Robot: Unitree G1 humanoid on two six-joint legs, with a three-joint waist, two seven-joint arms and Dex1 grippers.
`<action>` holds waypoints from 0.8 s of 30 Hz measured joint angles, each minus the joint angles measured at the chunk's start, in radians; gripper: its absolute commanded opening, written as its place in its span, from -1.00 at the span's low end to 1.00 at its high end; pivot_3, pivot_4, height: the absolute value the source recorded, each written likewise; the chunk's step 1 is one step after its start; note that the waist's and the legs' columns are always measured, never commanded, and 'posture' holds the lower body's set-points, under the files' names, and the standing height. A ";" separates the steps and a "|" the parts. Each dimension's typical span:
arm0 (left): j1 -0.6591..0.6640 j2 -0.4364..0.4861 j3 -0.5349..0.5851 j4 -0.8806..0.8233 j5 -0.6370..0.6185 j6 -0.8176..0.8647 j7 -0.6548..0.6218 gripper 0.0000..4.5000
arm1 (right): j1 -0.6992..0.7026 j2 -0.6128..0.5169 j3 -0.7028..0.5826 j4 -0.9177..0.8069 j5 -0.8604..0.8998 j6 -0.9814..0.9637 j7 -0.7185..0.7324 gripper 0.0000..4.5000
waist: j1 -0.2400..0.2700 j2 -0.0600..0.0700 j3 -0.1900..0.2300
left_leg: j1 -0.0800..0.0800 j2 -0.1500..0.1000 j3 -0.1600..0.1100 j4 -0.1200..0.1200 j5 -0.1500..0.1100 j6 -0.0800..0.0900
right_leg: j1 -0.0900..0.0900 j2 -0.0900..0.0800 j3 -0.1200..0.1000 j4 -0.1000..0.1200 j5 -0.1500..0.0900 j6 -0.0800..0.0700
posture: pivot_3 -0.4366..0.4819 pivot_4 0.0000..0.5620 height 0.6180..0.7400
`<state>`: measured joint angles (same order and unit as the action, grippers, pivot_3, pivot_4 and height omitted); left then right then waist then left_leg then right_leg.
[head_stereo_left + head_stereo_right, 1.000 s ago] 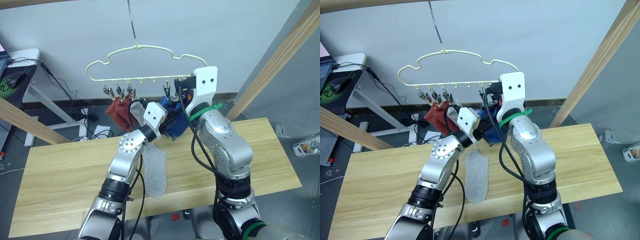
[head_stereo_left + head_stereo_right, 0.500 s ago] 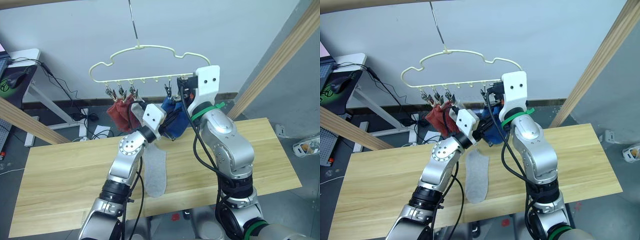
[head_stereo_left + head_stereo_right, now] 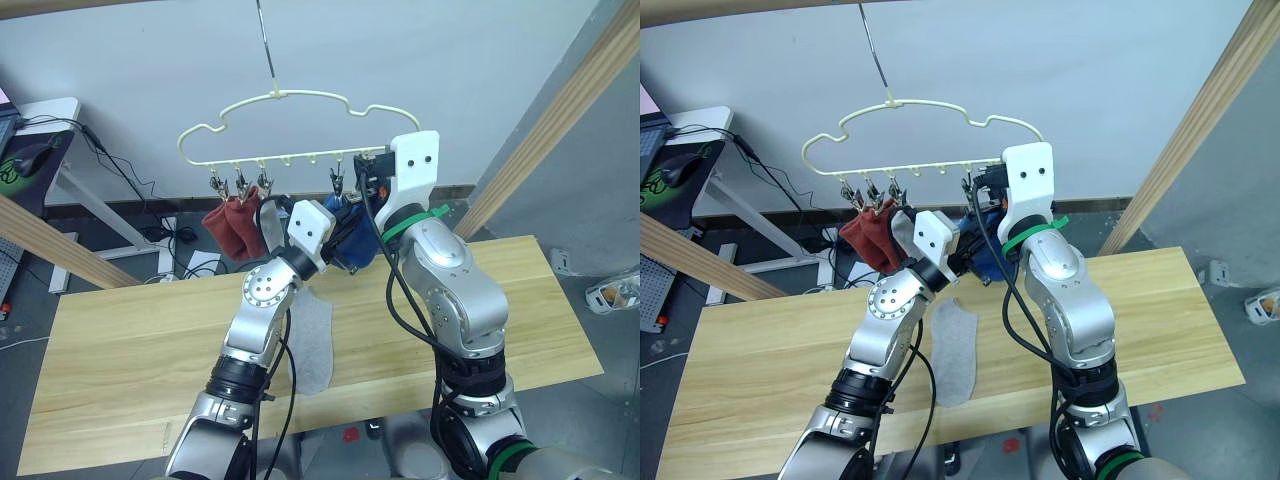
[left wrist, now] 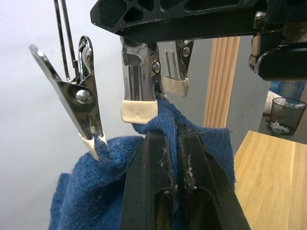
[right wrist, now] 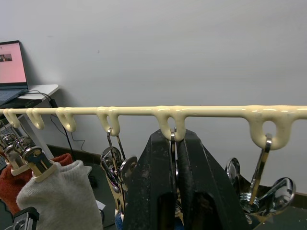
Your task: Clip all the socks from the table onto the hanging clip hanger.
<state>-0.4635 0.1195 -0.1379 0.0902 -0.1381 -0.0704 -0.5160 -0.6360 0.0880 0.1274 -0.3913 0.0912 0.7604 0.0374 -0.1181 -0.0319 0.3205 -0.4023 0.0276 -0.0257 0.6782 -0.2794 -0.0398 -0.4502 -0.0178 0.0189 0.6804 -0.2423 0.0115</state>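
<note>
Left wrist view is showing my left tool pinching the top edge of a blue sock and lifting it up under a metal clip; one corner of that sock is already caught in the neighbouring clip. My right tool is closed on a clip hanging from the hanger, its fingers pressed around the clip's stem just below the yellow bar, so I am judging that it is squeezing this clip while the left feeds the fabric in.

I am in the middle of clipping the blue sock. The next move is calling for the sock's edge to go fully between the clip pads, then for my right tool to let go so the clip bites, then for the left to release.

Red socks and a grey sock are already hanging at the hanger's left end. One grey sock is lying on the tabletop, waiting.

Both arms are crowding the same spot, and the hanger is hanging free on its hook, so it may swing. Wooden poles are standing at the sides, a desk with cables behind.
</note>
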 measured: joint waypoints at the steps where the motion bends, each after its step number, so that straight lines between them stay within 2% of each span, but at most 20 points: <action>1: 0.000 0.000 0.000 0.000 0.000 0.000 0.000 -0.99 | 0.000 0.000 0.000 0.000 0.000 0.000 0.000 -1.00 | 0.000 0.000 0.000 | 0.000 0.000 0.000 0.000 0.000 0.000 | 0.000 0.000 0.000 0.000 0.000 0.000 | -0.51 -0.08 1.00; 3: 0.000 -0.002 0.000 0.001 0.000 0.000 0.001 -0.99 | 0.000 0.003 -0.003 0.000 0.001 0.000 -0.002 -1.00 | 0.000 0.000 0.000 | 0.000 0.000 0.000 0.000 0.000 0.000 | 0.000 0.000 0.000 0.000 0.000 0.000 | -0.51 -0.08 1.00; 4: -0.001 -0.002 0.001 0.001 0.000 0.000 0.002 -1.00 | 0.000 0.007 -0.005 0.000 0.002 0.000 -0.004 -0.75 | 0.000 0.000 0.000 | 0.000 0.000 0.000 0.000 0.000 0.000 | 0.000 0.000 0.000 0.000 0.000 0.000 | -0.51 -0.08 1.00; 6: -0.003 -0.004 0.001 0.001 0.000 0.000 0.003 -1.00 | 0.001 0.012 -0.006 -0.006 0.008 -0.001 -0.003 -0.52 | 0.000 0.000 0.000 | 0.000 0.000 0.000 0.000 0.000 0.000 | 0.000 0.000 0.000 0.000 0.000 0.000 | -0.51 -0.08 1.00; 9: -0.009 -0.004 0.009 0.001 0.000 0.000 0.004 -1.00 | 0.001 0.015 -0.007 -0.020 0.010 -0.001 -0.003 0.00 | 0.001 0.000 -0.001 | 0.000 0.000 0.000 0.000 0.000 0.000 | 0.000 0.000 0.000 0.000 0.000 0.000 | -0.51 -0.08 1.00; 12: -0.012 -0.004 0.012 0.002 0.000 0.000 0.004 -1.00 | 0.009 0.015 -0.008 -0.024 0.011 0.003 -0.002 0.36 | 0.001 -0.001 -0.001 | 0.000 0.000 0.000 0.000 0.000 0.000 | 0.000 0.000 0.000 0.000 0.000 0.000 | -0.51 -0.08 1.00; 14: -0.012 -0.005 0.013 0.003 0.001 0.000 0.004 -1.00 | 0.012 0.013 -0.009 -0.029 0.011 0.005 0.002 0.36 | 0.001 -0.001 -0.001 | 0.000 0.000 0.000 0.000 0.000 0.000 | 0.000 0.000 0.000 0.000 0.000 0.000 | -0.51 -0.08 1.00; 18: -0.011 -0.005 0.014 0.003 -0.003 0.005 -0.002 -0.56 | 0.028 0.004 -0.008 -0.060 0.015 0.022 0.010 0.37 | 0.001 -0.001 -0.002 | 0.000 0.000 0.000 0.000 0.000 0.000 | 0.000 0.000 0.000 0.000 0.000 0.000 | -0.51 -0.08 1.00; 23: -0.001 0.000 0.009 0.002 -0.009 0.020 -0.021 0.10 | 0.060 -0.021 -0.008 -0.120 0.046 0.058 0.031 0.37 | 0.001 -0.001 -0.003 | 0.000 0.000 0.000 0.000 0.000 0.000 | 0.000 0.000 0.000 0.000 0.000 0.000 | -0.52 -0.08 1.00; 24: 0.000 0.001 0.008 0.002 -0.009 0.020 -0.022 0.10 | 0.065 -0.027 -0.008 -0.130 0.048 0.062 0.033 0.37 | 0.001 -0.001 -0.003 | 0.000 0.000 0.000 0.000 0.000 0.000 | 0.000 0.000 0.000 0.000 0.000 0.000 | -0.52 -0.08 1.00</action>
<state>-0.4630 0.1204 -0.1304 0.0920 -0.1475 -0.0507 -0.5378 -0.5713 0.0610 0.1196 -0.5216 0.1388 0.8220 0.0704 -0.1176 -0.0328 0.3177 -0.4022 0.0274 -0.0260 0.6787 -0.2794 -0.0398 -0.4498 -0.0178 0.0188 0.6807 -0.2423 0.0116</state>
